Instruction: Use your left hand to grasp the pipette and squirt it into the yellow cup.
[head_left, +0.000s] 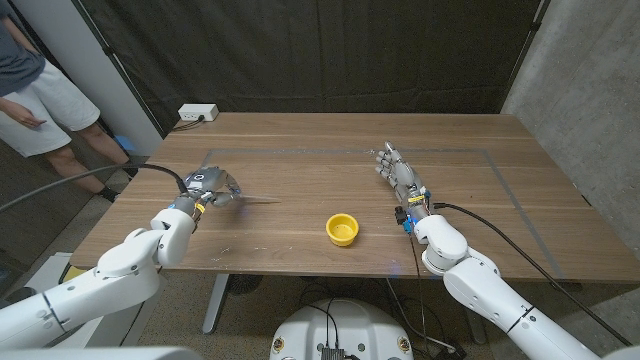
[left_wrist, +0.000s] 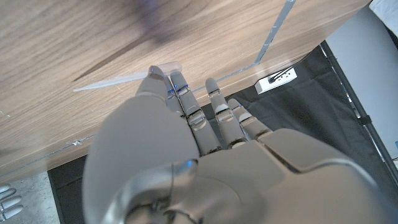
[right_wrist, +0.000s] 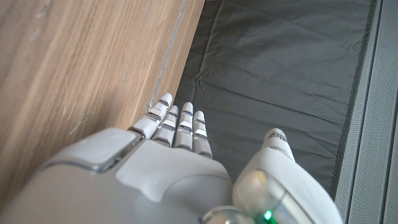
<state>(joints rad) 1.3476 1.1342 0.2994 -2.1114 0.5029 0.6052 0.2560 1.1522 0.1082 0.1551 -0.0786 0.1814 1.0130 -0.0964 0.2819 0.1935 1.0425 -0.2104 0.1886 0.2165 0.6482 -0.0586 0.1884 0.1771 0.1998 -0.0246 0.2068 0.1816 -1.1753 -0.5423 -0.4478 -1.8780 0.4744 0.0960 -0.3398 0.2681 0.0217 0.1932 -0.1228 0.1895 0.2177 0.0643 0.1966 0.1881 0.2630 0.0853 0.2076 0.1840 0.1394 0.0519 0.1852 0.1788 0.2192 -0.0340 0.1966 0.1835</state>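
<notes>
My left hand (head_left: 208, 186) is over the left part of the wooden table (head_left: 300, 150) and pinches a clear pipette (head_left: 258, 200), whose thin tip points right toward the yellow cup (head_left: 342, 229). In the left wrist view the fingertips (left_wrist: 157, 76) close on the pipette (left_wrist: 112, 81), which hangs a little above the wood and casts a separate shadow. The cup stands upright near the table's front middle, well apart from the pipette's tip. Right of the cup, my right hand (head_left: 398, 172) stands with its fingers stretched out and nothing in it; it also appears as the right hand (right_wrist: 177, 134) in its own wrist view.
A white power strip (head_left: 198, 113) lies at the table's back left corner. A person (head_left: 35, 95) stands beyond the table's left side. Thin tape lines (head_left: 500, 170) mark a rectangle on the wood. A dark curtain hangs behind the table.
</notes>
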